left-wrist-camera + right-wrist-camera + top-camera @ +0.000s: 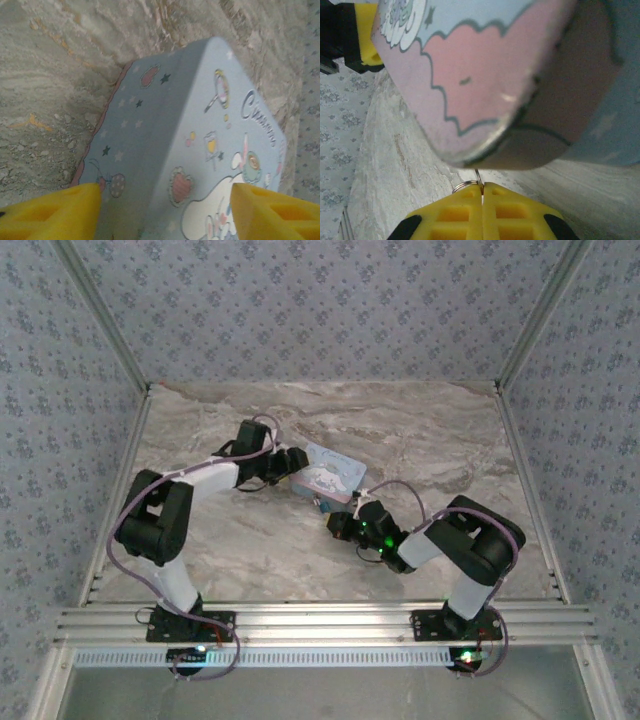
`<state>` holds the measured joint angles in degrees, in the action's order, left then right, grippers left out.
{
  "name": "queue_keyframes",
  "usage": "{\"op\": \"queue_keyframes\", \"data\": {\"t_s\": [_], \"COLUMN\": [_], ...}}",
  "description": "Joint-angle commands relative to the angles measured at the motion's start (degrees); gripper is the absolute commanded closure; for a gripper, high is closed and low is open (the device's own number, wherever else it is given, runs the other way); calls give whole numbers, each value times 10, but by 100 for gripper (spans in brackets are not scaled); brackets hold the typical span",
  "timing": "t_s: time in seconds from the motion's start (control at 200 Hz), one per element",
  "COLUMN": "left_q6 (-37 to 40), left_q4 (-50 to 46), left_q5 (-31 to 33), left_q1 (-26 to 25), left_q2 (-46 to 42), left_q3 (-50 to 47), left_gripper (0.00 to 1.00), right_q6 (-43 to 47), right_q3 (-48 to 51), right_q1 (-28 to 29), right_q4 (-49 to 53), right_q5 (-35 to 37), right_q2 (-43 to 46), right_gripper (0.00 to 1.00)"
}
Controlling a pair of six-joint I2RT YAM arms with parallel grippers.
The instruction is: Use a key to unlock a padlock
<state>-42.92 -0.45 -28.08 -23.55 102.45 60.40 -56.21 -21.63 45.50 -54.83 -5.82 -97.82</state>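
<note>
Seen from above, a pale blue tin [332, 470] with a white cartoon figure sits just past the middle of a marbled tabletop [430, 440]. Its lid is on, so its contents are hidden. The left hand [297, 468] meets it from 9 o'clock. That wrist's camera shows yellow fingers [55, 212] spread to either side of the tin, though I cannot tell whether they press on it. The right hand [481, 192], at the tin's 5 o'clock, is clenched on a thin key [477, 176] with a ring [464, 186] (tips pressed together). A tiny dark-and-blue speck at the tin's 6 o'clock edge is probably the padlock [322, 504].
</note>
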Motion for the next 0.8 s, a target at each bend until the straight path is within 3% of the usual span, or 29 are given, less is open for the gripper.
{"op": "queue_keyframes", "data": {"t_s": [0.0, 0.18, 0.315, 0.794], "left_q6": [17, 16, 15, -10], "left_q4": [-14, -14, -11, 3], "left_q5": [-13, 4, 12, 26], "left_q1": [-5, -5, -4, -21], "left_q2": [9, 6, -2, -76], "left_q3": [4, -16, -32, -119], "left_gripper": [37, 46, 48, 53], "right_q6": [0, 40, 73, 220], "right_q3": [8, 10, 13, -69], "right_q1": [-5, -14, -30, -138], "right_q4": [20, 63, 72, 139], "right_q5": [0, -10, -21, -146], "right_q2": [20, 62, 92, 90], "right_gripper": [81, 65, 53, 46]}}
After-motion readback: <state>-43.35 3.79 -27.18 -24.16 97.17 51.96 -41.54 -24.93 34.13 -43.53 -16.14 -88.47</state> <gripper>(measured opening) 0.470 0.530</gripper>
